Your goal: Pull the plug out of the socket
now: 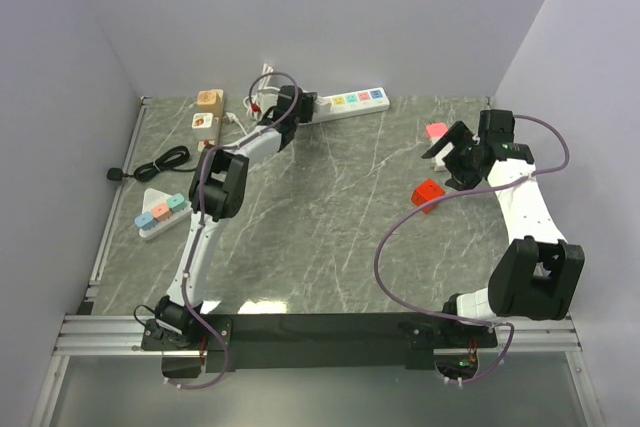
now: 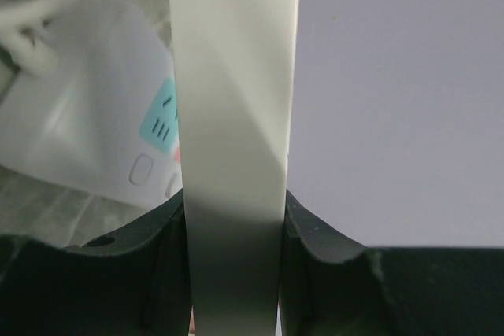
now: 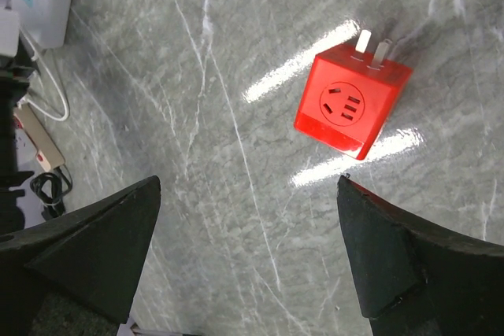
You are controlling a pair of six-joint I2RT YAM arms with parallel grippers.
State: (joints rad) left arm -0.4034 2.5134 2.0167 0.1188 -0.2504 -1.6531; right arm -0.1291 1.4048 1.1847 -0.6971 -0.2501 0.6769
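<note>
The small black plug [image 1: 115, 175] lies at the table's left edge, and its thin black cord [image 1: 168, 159] coils beside it. A long white power strip [image 1: 350, 100] with coloured sockets runs along the back wall. My left gripper [image 1: 293, 107] is partly open at its left end. In the left wrist view the strip's white body [image 2: 232, 116] fills the gap between the fingers [image 2: 315, 234]. My right gripper [image 3: 248, 186] hangs open over bare table, holding nothing. A red adapter cube [image 3: 352, 100] with metal prongs lies just beyond it, apart from the fingers.
A wood-coloured strip [image 1: 207, 123] sits at the back left. A white triangular strip [image 1: 160, 212] with coloured sockets lies near the left edge. A small pink block [image 1: 437, 131] rests behind the right gripper. The red cube [image 1: 428, 194] lies right of centre on the marble table [image 1: 330, 217].
</note>
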